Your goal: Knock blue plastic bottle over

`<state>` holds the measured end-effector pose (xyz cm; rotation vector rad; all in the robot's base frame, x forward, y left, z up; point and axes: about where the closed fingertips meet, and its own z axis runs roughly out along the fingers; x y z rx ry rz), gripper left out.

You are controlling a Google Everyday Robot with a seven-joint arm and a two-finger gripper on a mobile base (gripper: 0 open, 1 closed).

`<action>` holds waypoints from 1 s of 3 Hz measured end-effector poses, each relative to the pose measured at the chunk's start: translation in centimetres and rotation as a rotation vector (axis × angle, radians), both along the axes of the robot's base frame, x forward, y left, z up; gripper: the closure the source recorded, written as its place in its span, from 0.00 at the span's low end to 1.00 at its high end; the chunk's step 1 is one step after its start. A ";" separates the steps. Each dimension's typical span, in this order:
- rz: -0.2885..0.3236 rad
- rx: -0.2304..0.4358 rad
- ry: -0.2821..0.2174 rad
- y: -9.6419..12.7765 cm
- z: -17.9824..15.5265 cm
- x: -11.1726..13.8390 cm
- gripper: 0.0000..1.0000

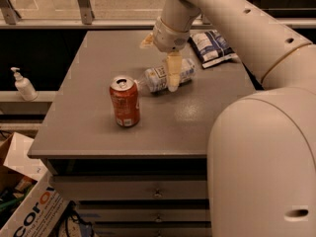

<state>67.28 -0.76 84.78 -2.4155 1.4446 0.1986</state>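
step: knock-over looks done | blue plastic bottle [157, 78] lies on its side mid-desk [89, 132], cap end toward the soda can [124, 102] | pincer [159, 63] just above bottle, fingers [173, 73] spread wide, holding nothing | next: lift straight clear, no nudging the bottle

Robot arm [237, 28]: smooth, off-white rounded shell running from the lower right to the upper centre of the frame. Small dark round holes dot the upper link, and a thin seam rings it at the right edge. The base housing [261, 167], lower right, is large and bulbous, with one dark oval slot near its bottom. The wrist [170, 31] is a paler cylindrical collar. The gripper [159, 57], upper centre, carries two yellowish-cream fingers [173, 73], spread apart and tapering to blunt tips.
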 end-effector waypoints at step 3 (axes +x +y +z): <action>-0.118 0.362 0.111 -3.4 2.6 -1.3 0.00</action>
